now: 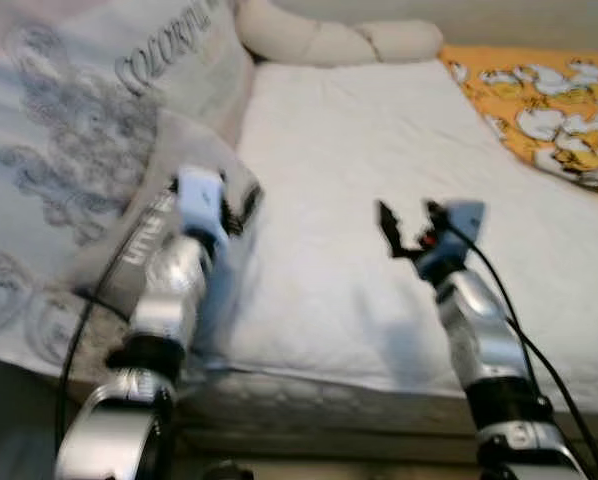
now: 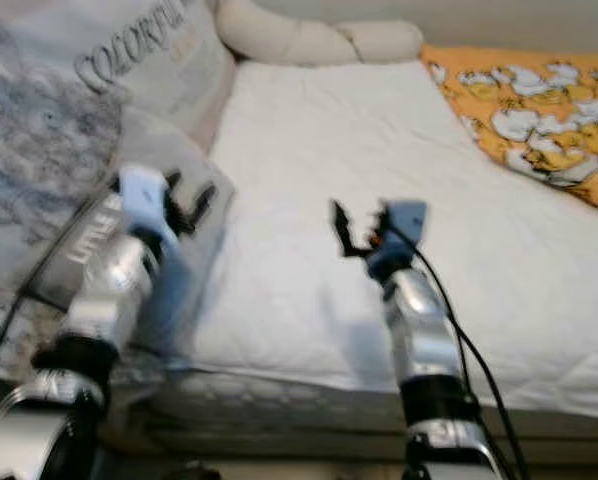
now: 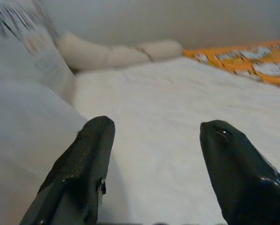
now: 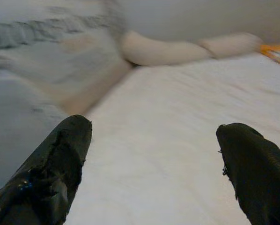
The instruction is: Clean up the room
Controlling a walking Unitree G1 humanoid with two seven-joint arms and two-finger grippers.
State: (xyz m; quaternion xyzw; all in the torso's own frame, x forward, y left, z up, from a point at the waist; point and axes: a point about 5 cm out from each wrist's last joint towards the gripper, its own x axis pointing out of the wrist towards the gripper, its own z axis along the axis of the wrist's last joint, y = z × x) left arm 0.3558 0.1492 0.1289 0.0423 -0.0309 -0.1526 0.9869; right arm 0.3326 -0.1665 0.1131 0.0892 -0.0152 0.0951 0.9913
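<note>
The grey pillows lie on the bed's [image 1: 379, 200] left side; my left claw [image 2: 184, 205] hangs wide beside the near one, my right claw [image 1: 404, 228] wide over bare sheet. I should pinch the near pillow deep.

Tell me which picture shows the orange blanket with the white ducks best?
The left eye view: the orange blanket spreads widest there, pattern clear. The right eye view shows it similarly. The left wrist view shows a blurry strip, and the right wrist view just a corner.

Grey printed pillows lie at the white bed's [image 1: 379, 200] left edge.
</note>
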